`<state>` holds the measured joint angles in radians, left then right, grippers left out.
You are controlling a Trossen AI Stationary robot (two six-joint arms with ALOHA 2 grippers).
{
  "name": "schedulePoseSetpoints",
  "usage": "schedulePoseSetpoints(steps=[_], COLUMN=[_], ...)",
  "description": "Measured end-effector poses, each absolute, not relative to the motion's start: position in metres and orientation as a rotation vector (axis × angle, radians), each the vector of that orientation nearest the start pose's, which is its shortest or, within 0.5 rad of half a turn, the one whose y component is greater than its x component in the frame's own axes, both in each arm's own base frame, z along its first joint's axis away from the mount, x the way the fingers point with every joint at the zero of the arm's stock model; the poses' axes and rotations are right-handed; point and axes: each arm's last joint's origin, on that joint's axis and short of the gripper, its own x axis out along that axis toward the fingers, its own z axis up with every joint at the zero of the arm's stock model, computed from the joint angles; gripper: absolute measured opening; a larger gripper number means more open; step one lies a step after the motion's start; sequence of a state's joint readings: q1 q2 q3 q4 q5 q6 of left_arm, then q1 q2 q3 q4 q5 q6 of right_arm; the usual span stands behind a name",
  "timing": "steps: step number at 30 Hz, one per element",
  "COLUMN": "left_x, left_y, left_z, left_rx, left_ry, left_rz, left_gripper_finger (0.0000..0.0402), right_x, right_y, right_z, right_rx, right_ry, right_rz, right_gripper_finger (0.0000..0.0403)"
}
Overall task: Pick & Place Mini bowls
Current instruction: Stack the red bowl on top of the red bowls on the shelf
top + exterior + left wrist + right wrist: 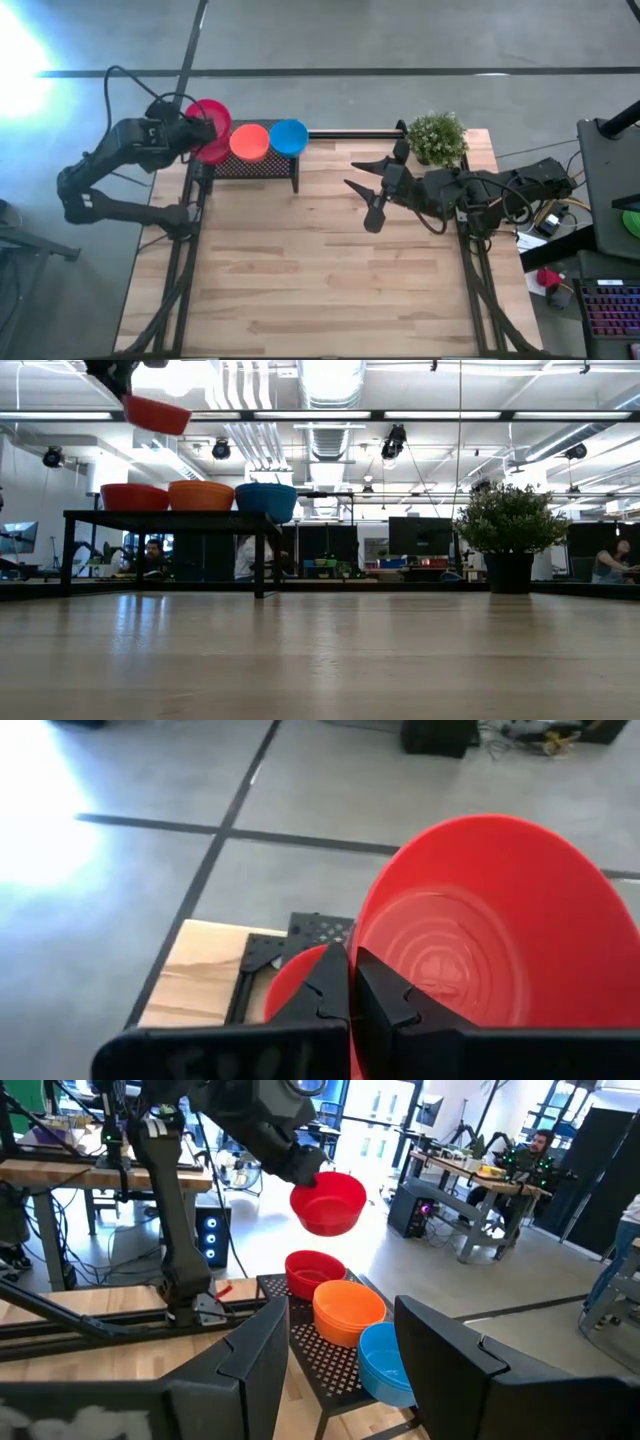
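**Red bowl lifted off rack**

Left pincer (205, 130) clamps a red mini bowl (213, 118) by its rim, above the red stack (134, 496). Orange stack (249, 141) and blue stack (288, 136) sit on the black rack (255, 166). Right pincer (368, 190) wide, idle over bench (330, 270). Placing not begun

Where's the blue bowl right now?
The small round blue plastic bowl sits on the black perforated rack, at its right end, beside the orange bowl.

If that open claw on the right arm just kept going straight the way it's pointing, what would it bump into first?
Probably the black perforated metal rack holding the small round plastic bowls; the blue bowl sits nearest the right gripper. Depth is hard to judge.
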<state>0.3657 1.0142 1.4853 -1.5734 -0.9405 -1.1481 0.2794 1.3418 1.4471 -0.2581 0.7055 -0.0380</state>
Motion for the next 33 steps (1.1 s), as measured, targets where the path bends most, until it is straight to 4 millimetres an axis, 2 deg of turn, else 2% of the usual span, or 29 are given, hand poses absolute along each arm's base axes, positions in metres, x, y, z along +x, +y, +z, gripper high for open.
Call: schedulePoseSetpoints(steps=[7,22,33], left_x=[0.096,0.101,0.104], left_y=[0.068,0.081,0.082], left_z=[0.403,0.34,0.332], left_rx=[-0.515,-0.495,-0.518], left_ry=[0.328,0.44,0.421], left_rz=[1.7,1.881,1.879], left_gripper_finger=[0.0,0.0,0.0], right_x=[0.28,0.28,0.28], right_y=[0.061,0.061,0.061], right_z=[0.432,0.432,0.432], right_rx=[-0.11,-0.11,-0.142], right_ry=[0.144,0.144,0.151], right_rz=[-0.423,-0.423,-0.42], right_gripper_finger=[0.018,0.018,0.018])
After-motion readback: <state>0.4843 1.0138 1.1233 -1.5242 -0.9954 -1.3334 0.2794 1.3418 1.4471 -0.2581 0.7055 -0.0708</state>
